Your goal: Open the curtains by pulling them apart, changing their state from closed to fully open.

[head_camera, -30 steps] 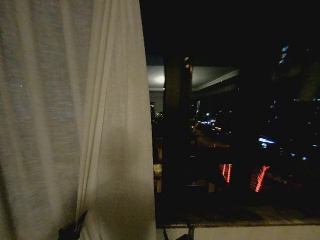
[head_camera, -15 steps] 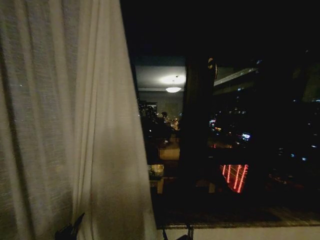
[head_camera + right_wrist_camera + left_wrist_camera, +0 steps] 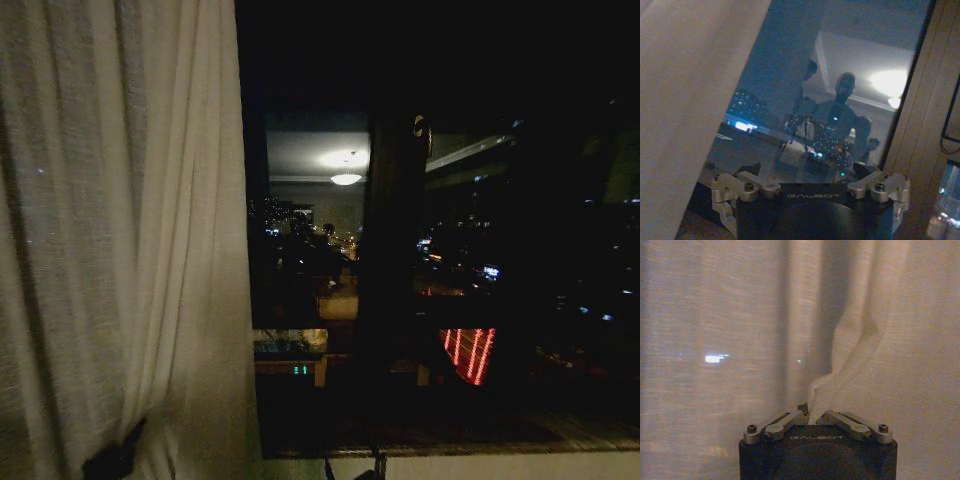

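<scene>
The sheer cream curtain (image 3: 130, 240) hangs bunched on the left side of the dark window (image 3: 450, 250), its inner edge leaving the glass beside it bare. Low on that panel, the left gripper (image 3: 815, 416) has its jaws clenched on a pinched fold of the fabric, which rises twisted from between them. The right gripper (image 3: 810, 187) hovers before the window glass, just beside the curtain's edge, its jaws released and spread wide, holding nothing.
</scene>
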Tool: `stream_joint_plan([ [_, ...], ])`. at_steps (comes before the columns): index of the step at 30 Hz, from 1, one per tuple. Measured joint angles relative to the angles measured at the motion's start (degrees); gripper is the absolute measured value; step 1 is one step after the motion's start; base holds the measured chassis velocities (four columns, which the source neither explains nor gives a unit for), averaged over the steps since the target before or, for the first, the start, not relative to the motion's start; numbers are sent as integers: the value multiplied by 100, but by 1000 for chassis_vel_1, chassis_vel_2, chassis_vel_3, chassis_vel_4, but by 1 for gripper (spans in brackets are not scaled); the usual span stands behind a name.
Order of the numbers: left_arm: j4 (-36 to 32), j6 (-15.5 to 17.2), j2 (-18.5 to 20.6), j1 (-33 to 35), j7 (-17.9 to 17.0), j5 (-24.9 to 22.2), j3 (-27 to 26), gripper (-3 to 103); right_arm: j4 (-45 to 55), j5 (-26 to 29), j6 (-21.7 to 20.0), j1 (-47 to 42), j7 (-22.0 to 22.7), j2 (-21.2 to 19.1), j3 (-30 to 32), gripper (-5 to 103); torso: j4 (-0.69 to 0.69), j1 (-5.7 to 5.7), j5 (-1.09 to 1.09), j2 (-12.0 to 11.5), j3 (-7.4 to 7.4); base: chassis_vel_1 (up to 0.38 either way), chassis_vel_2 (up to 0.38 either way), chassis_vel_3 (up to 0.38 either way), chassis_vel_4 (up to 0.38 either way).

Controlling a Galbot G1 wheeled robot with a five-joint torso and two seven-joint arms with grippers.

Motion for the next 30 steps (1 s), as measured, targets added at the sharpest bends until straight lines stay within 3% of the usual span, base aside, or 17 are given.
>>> stream_joint_plan([
  [5, 43, -23, 109, 180, 150, -183, -254, 0, -308, 465, -290, 467, 16, 1, 243, 100, 3, -1, 0, 0, -1, 0, 0, 0, 0],
  [8, 77, -66, 153, 244, 234, -224, -269, 0, -796, 1079, -673, 1111, 185, 1, 851, 100, -1, -1, 1, 0, 0, 0, 0, 0, 0],
  [14, 116, -95, 182, 283, 297, -223, -270, 0, -1441, 1721, -991, 1904, 224, 0, 1646, 100, 1, 0, 1, 0, 0, 0, 0, 0, 0],
  [17, 133, -95, 209, 286, 310, -215, -258, 0, -1849, 2306, -1467, 2428, -361, 0, 2213, 100, 0, 0, 0, 0, 0, 0, 0, 0, 0],
  [18, 133, -95, 209, 286, 310, -215, -258, 0, -1849, 2306, -1467, 2428, -361, 0, 2213, 100, 0, 0, 0, 0, 0, 0, 0, 0, 0],
  [21, 162, -91, 250, 274, 314, -211, -231, 0, -2132, 3026, -1790, 2680, -1197, 1, 2427, 100, 0, 0, 2, 0, 0, 0, 0, 0, 0],
  [30, 201, -19, 200, 183, 292, -204, -186, 0, -1992, 3650, -1786, 2369, -1334, 1, 2391, 100, -2, 0, 0, 0, -1, 0, 0, 0, 0],
])
